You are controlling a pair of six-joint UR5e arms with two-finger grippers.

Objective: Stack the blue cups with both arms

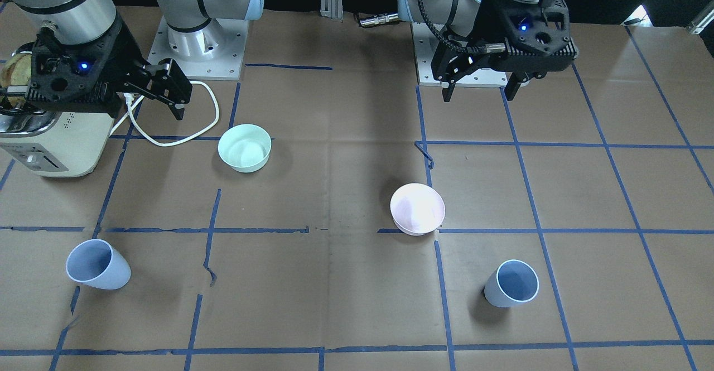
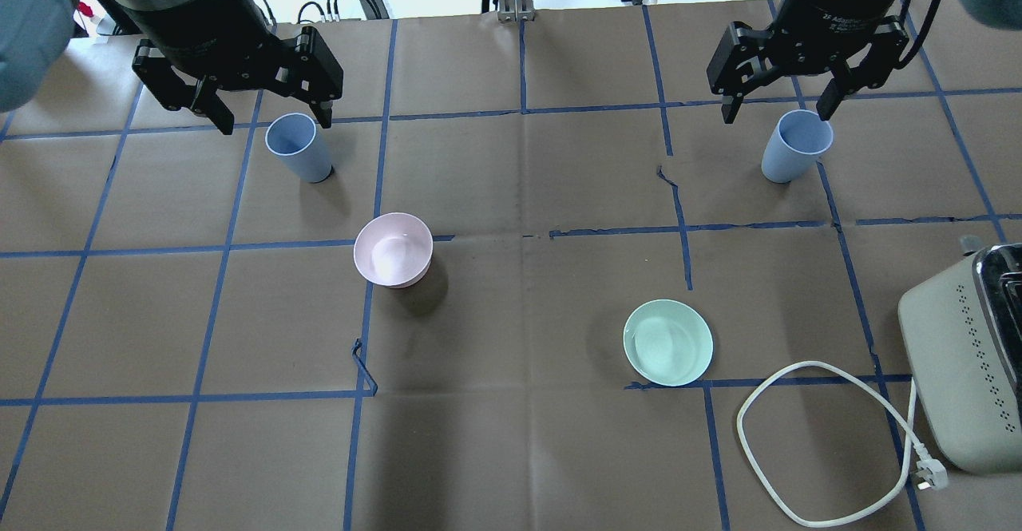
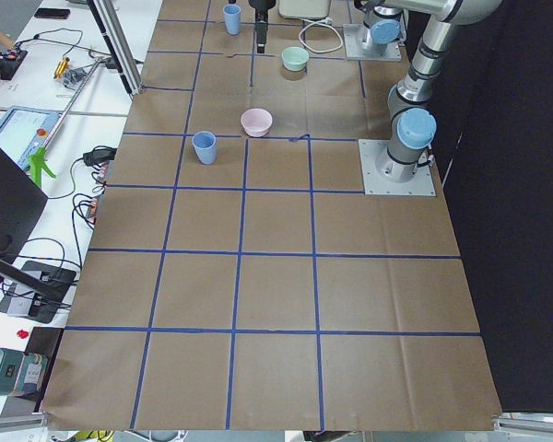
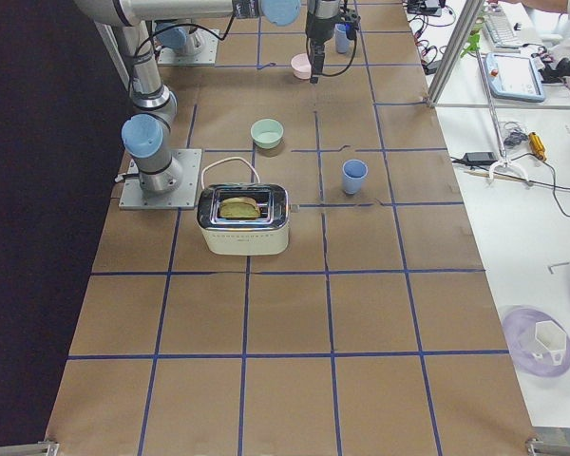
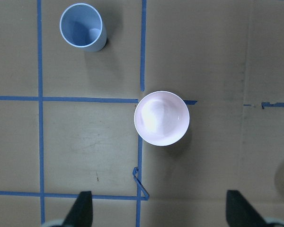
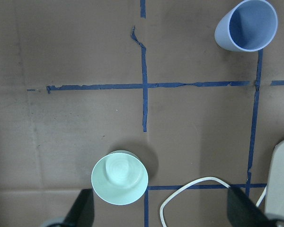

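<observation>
Two pale blue cups stand upright and apart on the table. The left cup is on my left side, also in the left wrist view and the front view. The right cup also shows in the right wrist view and the front view. My left gripper is open and empty, held high, with the left cup far ahead of its fingers. My right gripper is open and empty, equally high, short of the right cup.
A pale pink bowl sits left of centre and a mint-green bowl right of centre. A cream toaster with its white cord stands at the right near side. Blue tape lines grid the brown table cover.
</observation>
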